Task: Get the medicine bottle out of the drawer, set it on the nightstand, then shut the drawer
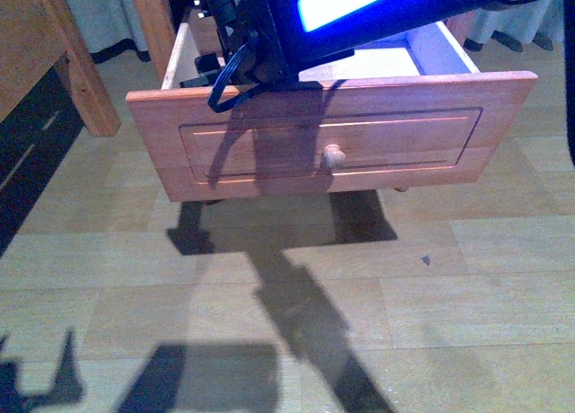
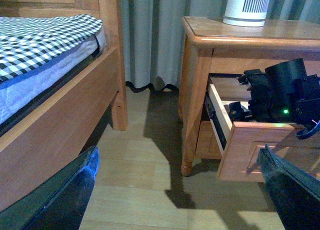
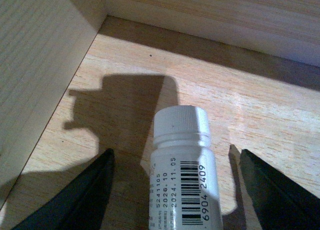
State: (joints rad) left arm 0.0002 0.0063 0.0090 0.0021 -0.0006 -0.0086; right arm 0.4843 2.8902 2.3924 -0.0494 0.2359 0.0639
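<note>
The drawer [image 1: 332,135] of the nightstand [image 2: 235,37] is pulled way out, so that first bit is done. The right arm [image 1: 269,36] reaches down into it.

Inside, the little white medicine bottle [image 3: 181,130] is on the pale wood floor of the drawer, not far from a corner. I cannot tell if it stands up or lies on its side. The right gripper [image 3: 176,157] is wide open, with one dark finger [image 3: 75,200] on each side of the bottle. There is a gap on both sides, so it is around the bottle but has no hold of it yet.

The left gripper [image 2: 175,200] hangs back in front of the bed [image 2: 45,65] and the nightstand, apart from the drawer. Its fingers are spread wide and hold nothing.

On top of the nightstand is a white ribbed thing [image 2: 247,7], with bare wood beside it. I think the bottle could go there.

So most of the job is left: squeeze the bottle, lift it out, set it on top, then push the drawer shut
</note>
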